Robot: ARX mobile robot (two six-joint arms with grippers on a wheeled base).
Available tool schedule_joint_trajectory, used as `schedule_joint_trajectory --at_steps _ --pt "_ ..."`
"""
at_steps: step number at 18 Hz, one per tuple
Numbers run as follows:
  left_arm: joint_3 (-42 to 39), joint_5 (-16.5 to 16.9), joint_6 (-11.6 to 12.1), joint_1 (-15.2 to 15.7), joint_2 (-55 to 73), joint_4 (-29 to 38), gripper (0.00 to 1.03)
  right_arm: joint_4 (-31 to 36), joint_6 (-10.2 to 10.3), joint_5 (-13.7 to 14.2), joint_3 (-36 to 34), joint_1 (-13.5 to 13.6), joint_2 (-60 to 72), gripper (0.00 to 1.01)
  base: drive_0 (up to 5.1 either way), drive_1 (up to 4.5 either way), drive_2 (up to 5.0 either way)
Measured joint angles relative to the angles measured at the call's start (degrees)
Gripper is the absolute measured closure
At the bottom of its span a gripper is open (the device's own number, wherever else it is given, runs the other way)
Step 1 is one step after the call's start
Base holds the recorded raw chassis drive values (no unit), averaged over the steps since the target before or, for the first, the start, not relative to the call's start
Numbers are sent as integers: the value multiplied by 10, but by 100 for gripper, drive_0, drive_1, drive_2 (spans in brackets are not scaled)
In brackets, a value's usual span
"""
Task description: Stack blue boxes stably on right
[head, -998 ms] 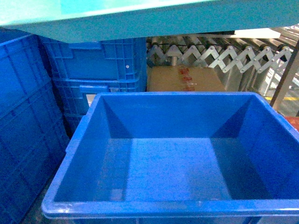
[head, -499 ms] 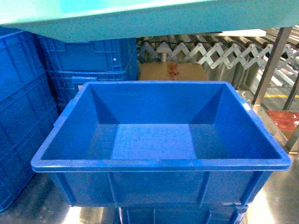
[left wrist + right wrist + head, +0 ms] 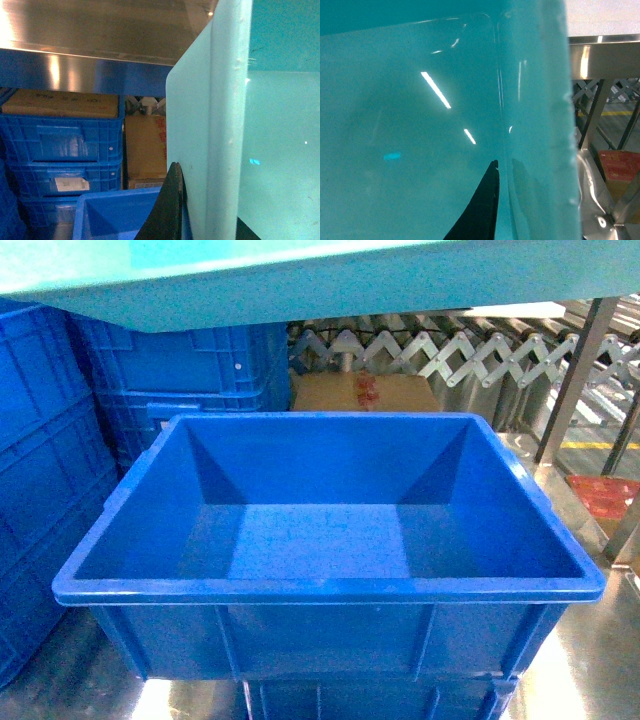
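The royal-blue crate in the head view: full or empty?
Empty: the royal-blue crate shows its bare floor and inner walls, nothing inside.

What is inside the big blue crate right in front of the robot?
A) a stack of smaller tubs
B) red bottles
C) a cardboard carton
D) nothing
D: in the head view the royal-blue crate shows only its bare floor and walls, right down to the bottom.

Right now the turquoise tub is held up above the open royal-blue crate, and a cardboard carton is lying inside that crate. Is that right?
Not quite. The royal-blue crate is empty; the head view shows its bare floor. The cardboard carton sits behind the crate, beyond its far rim. The rest holds: the turquoise tub is held up above the open crate.
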Motion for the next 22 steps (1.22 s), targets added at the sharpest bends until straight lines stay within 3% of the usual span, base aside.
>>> schedule_joint_trajectory --at_steps 22 --pt "-1 3 0 -1 3 -8 101 -18 6 -2 2 -1 2 93 0 0 0"
